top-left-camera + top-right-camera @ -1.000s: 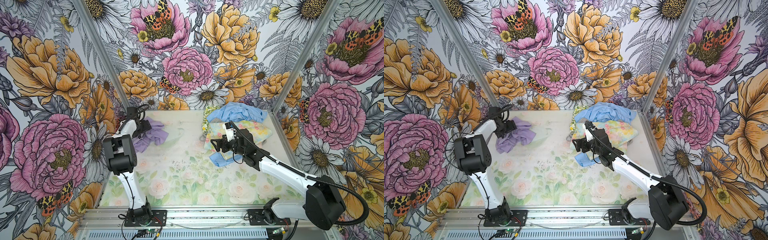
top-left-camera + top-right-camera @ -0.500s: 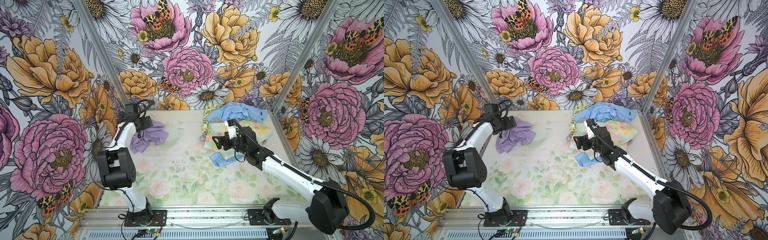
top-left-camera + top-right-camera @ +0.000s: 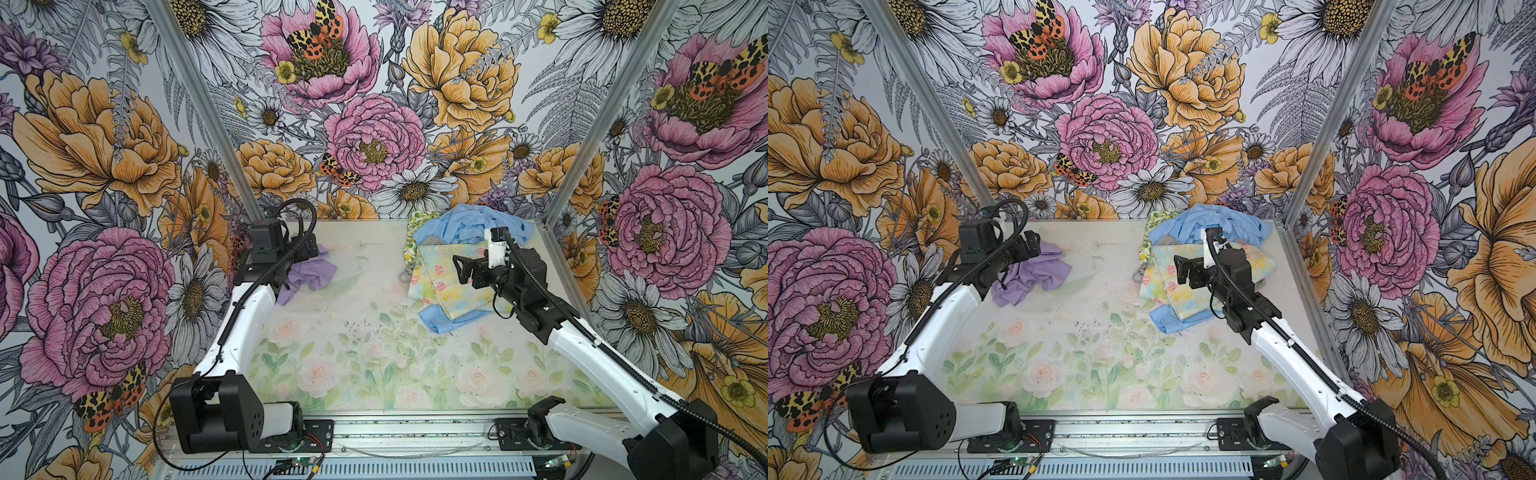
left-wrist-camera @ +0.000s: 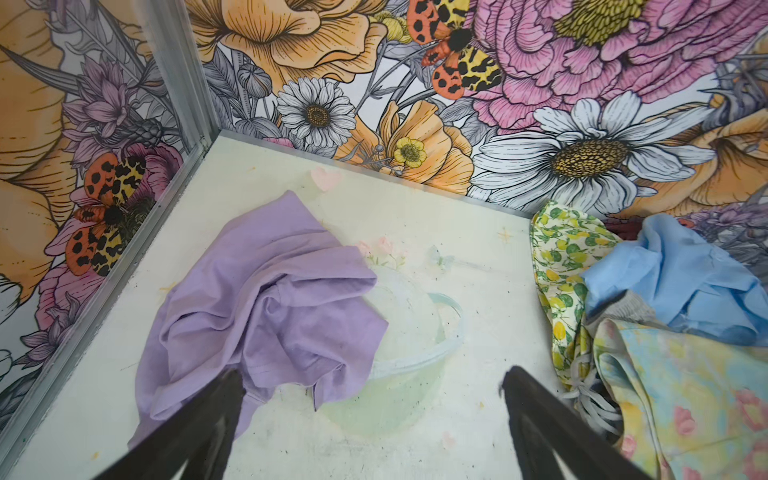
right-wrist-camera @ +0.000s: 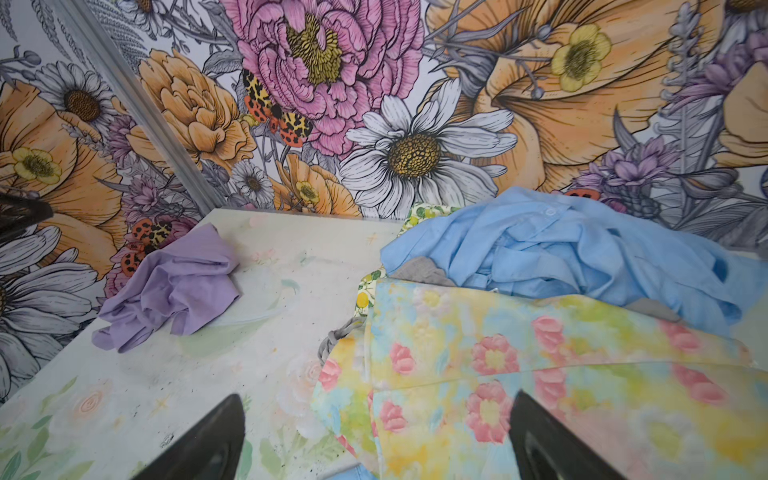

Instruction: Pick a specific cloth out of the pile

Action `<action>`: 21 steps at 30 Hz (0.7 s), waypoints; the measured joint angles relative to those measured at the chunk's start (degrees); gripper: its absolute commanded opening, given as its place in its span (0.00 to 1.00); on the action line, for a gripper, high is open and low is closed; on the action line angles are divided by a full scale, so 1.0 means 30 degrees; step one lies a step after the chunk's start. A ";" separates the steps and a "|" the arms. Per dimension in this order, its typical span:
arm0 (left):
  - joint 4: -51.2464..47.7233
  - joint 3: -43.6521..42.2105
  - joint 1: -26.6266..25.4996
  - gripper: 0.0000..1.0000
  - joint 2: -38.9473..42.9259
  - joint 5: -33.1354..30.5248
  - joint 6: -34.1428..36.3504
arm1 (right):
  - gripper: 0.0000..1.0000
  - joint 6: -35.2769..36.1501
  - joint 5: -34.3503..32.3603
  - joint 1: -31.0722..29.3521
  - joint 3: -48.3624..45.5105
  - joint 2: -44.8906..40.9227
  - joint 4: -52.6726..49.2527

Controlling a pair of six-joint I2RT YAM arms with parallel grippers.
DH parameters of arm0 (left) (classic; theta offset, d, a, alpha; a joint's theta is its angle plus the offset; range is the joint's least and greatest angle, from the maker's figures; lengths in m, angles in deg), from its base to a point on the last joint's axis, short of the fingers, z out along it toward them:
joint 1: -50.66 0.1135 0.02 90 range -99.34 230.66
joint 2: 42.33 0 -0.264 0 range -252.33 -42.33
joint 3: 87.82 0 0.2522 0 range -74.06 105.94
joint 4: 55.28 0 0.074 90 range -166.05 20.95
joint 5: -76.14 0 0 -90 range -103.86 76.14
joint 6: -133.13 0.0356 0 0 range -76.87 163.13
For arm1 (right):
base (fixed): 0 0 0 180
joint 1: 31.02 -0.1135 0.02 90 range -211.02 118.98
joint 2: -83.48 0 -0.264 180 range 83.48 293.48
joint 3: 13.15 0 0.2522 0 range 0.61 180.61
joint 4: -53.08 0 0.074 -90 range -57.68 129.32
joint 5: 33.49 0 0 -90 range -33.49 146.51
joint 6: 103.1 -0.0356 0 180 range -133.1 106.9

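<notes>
Taking twelve o'clock as the back wall [image 3: 374,145] in both top views, I stand at six o'clock at the front edge of the table [image 3: 353,353]. My right gripper [image 3: 463,268] reaches toward one o'clock and hangs over the near left edge of the pile [image 3: 440,286]. Its jaws are spread wide with nothing between them. In the right wrist view one finger [image 5: 208,440] shows over the tabletop and its mate over the yellow floral cloth [image 5: 519,357]. A light blue fold [image 3: 440,322] pokes out from under that cloth on the six o'clock side. My left gripper [image 3: 308,251] is out at about ten o'clock, also spread wide and empty. In the left wrist view one fingertip [image 4: 226,386] lies across the near hem of the lilac cloth [image 4: 266,307]; I cannot tell whether it touches. The lilac cloth lies crumpled on the table at ten to eleven o'clock, by the left wall and well apart from the pile. Farther back, at one o'clock, the light blue shirt [image 3: 461,226] tops the pile against the back wall. The green-and-yellow print piece [image 3: 415,222] is tucked at the shirt's nine o'clock side.
</notes>
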 measured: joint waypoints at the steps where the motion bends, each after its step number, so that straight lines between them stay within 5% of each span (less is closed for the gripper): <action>1: 0.0576 -0.0721 -0.0029 0.99 0.0619 0.0138 0.0036 | 0.99 0.0073 -0.0066 0.0328 -0.0036 -0.0328 0.0000; 10: 0.4248 -0.5362 -0.0066 0.99 0.3308 0.0554 0.0066 | 0.99 0.1486 -0.2849 0.1362 -0.1923 -0.2317 0.0270; 21: 0.9457 -1.0630 -0.0066 0.99 0.3526 -0.1180 0.0670 | 0.99 0.1683 -0.4692 0.4430 -0.8233 -0.2790 0.5508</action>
